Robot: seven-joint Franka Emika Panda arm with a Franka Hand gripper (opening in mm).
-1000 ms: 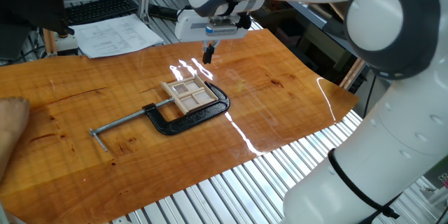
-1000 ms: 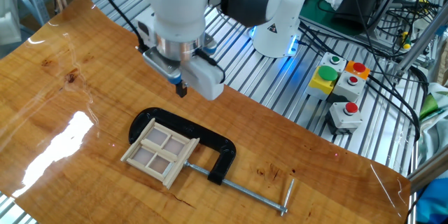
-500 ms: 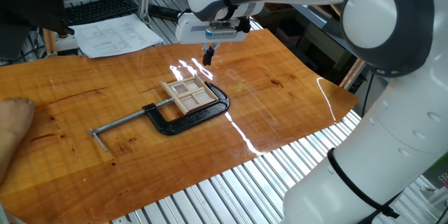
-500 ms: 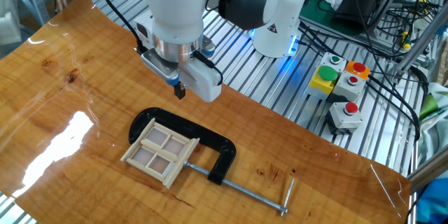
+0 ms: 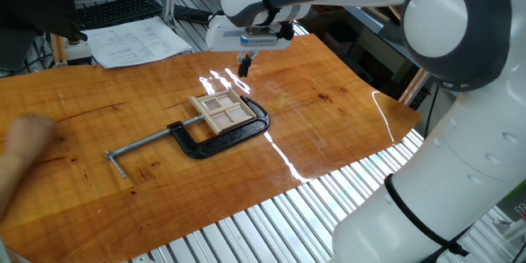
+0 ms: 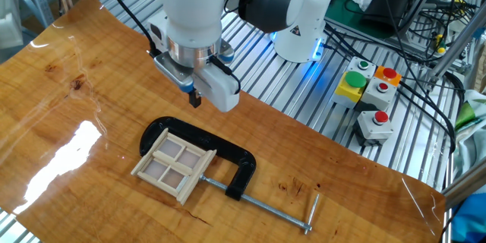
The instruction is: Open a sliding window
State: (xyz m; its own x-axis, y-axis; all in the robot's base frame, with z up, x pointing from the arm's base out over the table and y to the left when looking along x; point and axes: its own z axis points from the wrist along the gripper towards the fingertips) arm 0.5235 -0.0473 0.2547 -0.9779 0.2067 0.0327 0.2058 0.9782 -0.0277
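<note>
Barely anything is changing since a second ago: the gripper [image 6: 195, 99] is drifting only slightly, down toward the worktop in the one fixed view, and a blurred hand [image 5: 23, 144] is creeping in along the left edge there, while the window [image 6: 172, 165] and clamp [image 6: 231, 168] are lying exactly where they were. The window is sitting flat near the middle of the worktop, pinned inside the clamp's black frame, whose screw is pointing toward the left edge in the one fixed view. The gripper is hanging above and just beyond the window, touching nothing and carrying nothing, its fingers looking pressed together. Judging by this, the task is hardly starting; the approach, contact and sliding of the sash are all remaining, and I cannot tell whether the sash is sitting fully closed
</note>
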